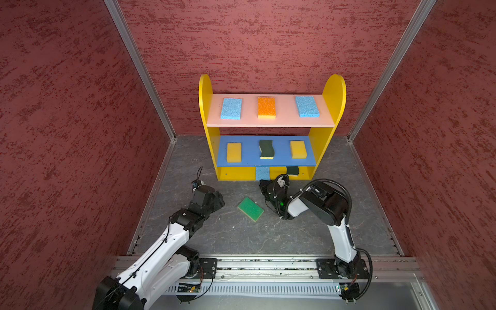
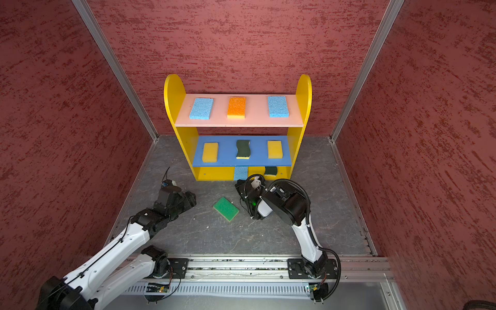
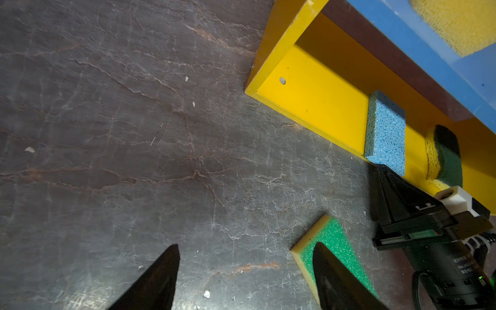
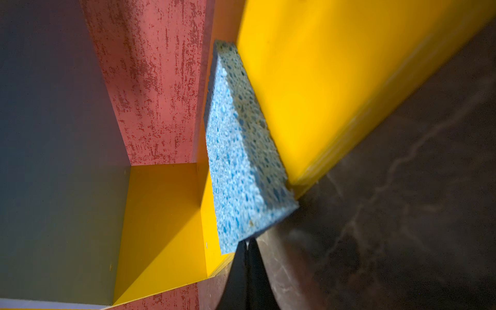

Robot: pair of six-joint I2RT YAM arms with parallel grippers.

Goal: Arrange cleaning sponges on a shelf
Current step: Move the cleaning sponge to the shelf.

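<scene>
While the right gripper (image 4: pixel 247 243) is sitting with its fingers pressed together and holding nothing, its tips are resting at the near corner of the light blue sponge (image 4: pixel 241 161). They look to be touching it. That sponge is overhanging the front edge of the bottom board (image 3: pixel 316 94) of the shelf (image 1: pixel 205 107).

- Green sponge (image 1: pixel 250 208): the only one off the shelf. It is lying flat on the floor (image 1: pixel 241 239), green face up, in front of the shelf and apart from it, between the two grippers.
- Long axis: running diagonally, with the far end angling toward the left arm's side and the near end toward the right arm's side.
- Left gripper (image 3: pixel 247 245): fingers are standing apart with bare floor between them, pointing toward the shelf's left end.
- In the left wrist view the green sponge (image 3: pixel 335 241) is showing behind one finger, not in the gap. It is therefore lying to the right of this gripper's line, near but not straddled.

Judgement: both grippers are sitting near the sponge, but the left one is free and open. It is likely needing a sideways shift to the right and a wrist turn, so that the fingers are closing across the sponge's short width.
</scene>
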